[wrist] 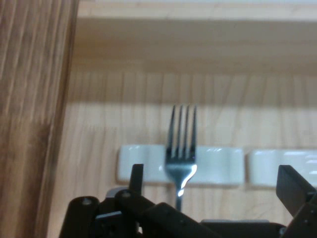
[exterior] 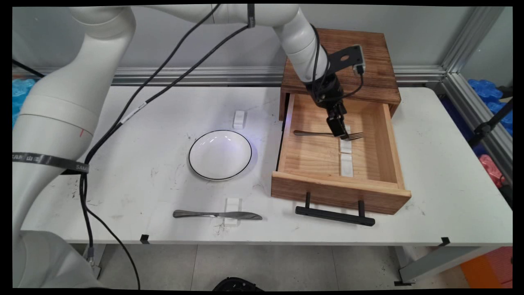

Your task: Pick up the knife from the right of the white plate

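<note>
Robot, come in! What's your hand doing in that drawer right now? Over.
Gripper low in the open drawer, over the fork. Fork's head on a white rest. Nothing in the way.

Robot lab, not a home; white test table [exterior: 430, 205] w/ aluminium-profile frame [exterior: 458, 45], bare grey wall [exterior: 184, 37], cabled arm [exterior: 299, 37].

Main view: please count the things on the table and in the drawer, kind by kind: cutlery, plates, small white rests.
fork: 1
knife: 1
plate: 1
white rests: 4, two on the table and two in the drawer
Total: 7
</note>
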